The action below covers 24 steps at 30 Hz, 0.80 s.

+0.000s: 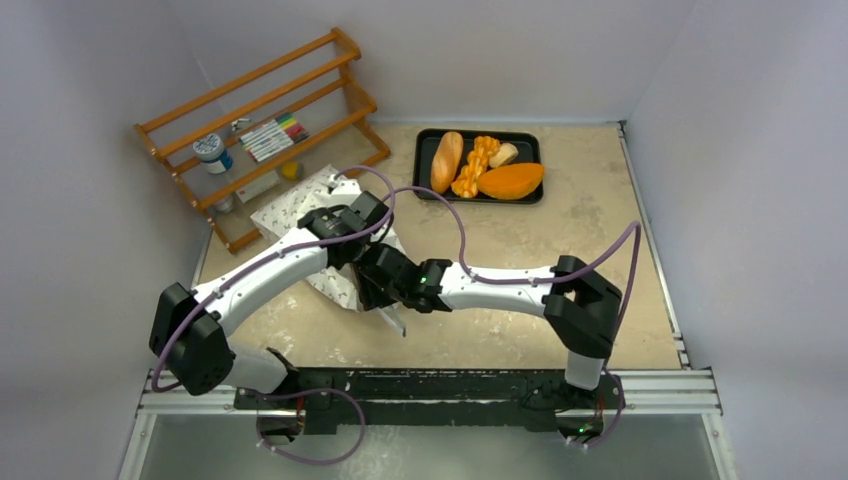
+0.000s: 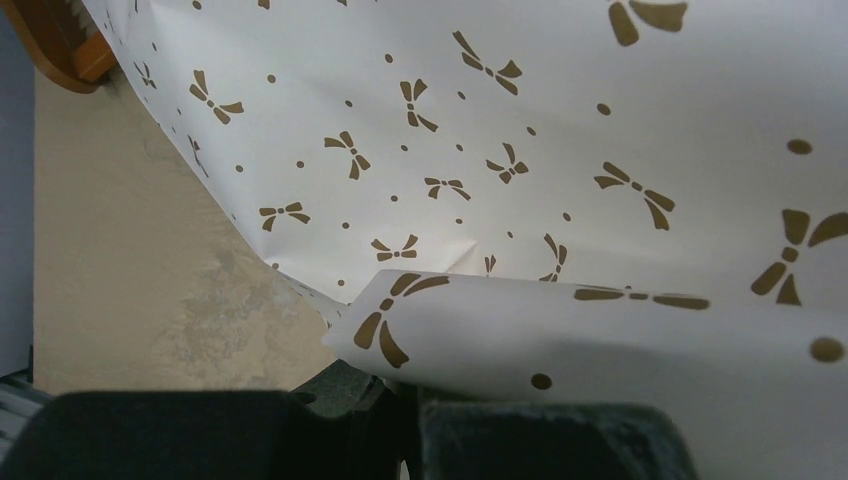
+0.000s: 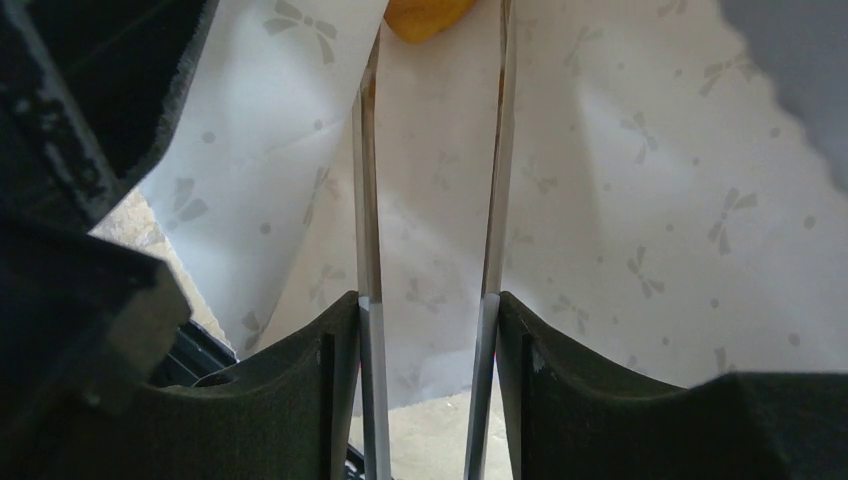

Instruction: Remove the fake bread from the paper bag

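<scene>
While left gripper [image 2: 405,420] is clamped tight on folded edge of paper bag [image 1: 295,205], right gripper [image 3: 432,70] is inside bag mouth, jaws about half apart, gripping metal tongs. Fake bread [image 3: 428,18] sits deep in bag, up by tong tips; contact unclear. Bag lies on table [image 1: 560,250] left of centre, beside wooden rack [image 1: 250,120].

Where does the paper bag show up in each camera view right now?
Top external: paper bag left of centre, just in front of the wooden rack.
Left wrist: fills the upper right.
Right wrist: its inside fills most of the frame.
Shared landmark: the beige table.
</scene>
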Each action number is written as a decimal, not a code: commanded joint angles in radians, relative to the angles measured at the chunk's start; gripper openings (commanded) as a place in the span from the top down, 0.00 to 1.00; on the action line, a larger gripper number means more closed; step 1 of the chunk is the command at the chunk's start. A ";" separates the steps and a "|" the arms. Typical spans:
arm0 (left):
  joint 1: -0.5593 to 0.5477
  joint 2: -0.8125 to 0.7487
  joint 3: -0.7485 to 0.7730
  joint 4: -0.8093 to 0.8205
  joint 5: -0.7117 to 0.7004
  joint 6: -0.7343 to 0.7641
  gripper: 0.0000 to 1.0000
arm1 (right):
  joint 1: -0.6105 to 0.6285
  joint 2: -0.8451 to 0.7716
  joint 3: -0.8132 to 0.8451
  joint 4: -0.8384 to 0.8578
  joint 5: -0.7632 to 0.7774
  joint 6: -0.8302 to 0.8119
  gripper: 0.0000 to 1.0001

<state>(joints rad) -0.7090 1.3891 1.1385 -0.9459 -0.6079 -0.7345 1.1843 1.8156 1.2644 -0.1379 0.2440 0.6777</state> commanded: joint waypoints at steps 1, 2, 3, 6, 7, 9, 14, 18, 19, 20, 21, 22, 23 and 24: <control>-0.099 -0.061 0.051 0.194 0.206 -0.019 1.00 | 0.018 0.150 0.060 0.012 -0.135 -0.099 0.49; -0.101 -0.062 0.052 0.194 0.205 -0.019 1.00 | 0.017 0.159 0.062 0.011 -0.134 -0.099 0.50; -0.101 -0.063 0.053 0.192 0.203 -0.018 1.00 | 0.017 0.165 0.062 0.009 -0.131 -0.099 0.53; -0.101 -0.068 0.060 0.187 0.195 -0.019 1.00 | 0.017 0.170 0.049 0.003 -0.155 -0.091 0.64; -0.101 -0.070 0.062 0.185 0.192 -0.017 1.00 | 0.017 0.169 0.043 0.001 -0.168 -0.091 0.69; -0.101 -0.072 0.068 0.183 0.186 -0.017 1.00 | 0.017 0.165 0.031 -0.005 -0.187 -0.095 0.77; -0.101 -0.079 0.082 0.162 0.154 -0.014 1.00 | 0.018 0.129 -0.004 -0.009 -0.180 -0.097 0.94; -0.101 -0.087 0.091 0.139 0.107 -0.011 1.00 | 0.016 0.063 -0.043 -0.031 -0.144 -0.097 1.00; -0.101 -0.088 0.093 0.136 0.098 -0.011 1.00 | 0.015 0.044 -0.053 -0.037 -0.136 -0.098 1.00; -0.101 -0.088 0.095 0.132 0.092 -0.011 1.00 | 0.014 0.026 -0.060 -0.045 -0.131 -0.099 1.00; -0.101 -0.088 0.095 0.132 0.088 -0.011 1.00 | 0.014 0.008 -0.067 -0.054 -0.125 -0.101 1.00; -0.100 -0.087 0.094 0.132 0.084 -0.011 1.00 | 0.015 -0.010 -0.075 -0.062 -0.118 -0.100 1.00; -0.101 -0.088 0.095 0.133 0.081 -0.011 1.00 | 0.014 -0.029 -0.086 -0.068 -0.111 -0.099 1.00; -0.101 -0.088 0.095 0.133 0.079 -0.011 1.00 | 0.014 -0.049 -0.100 -0.073 -0.105 -0.097 1.00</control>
<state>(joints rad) -0.7338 1.3769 1.1339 -0.9653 -0.6205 -0.7631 1.1912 1.7706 1.2118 -0.1230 0.2359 0.6506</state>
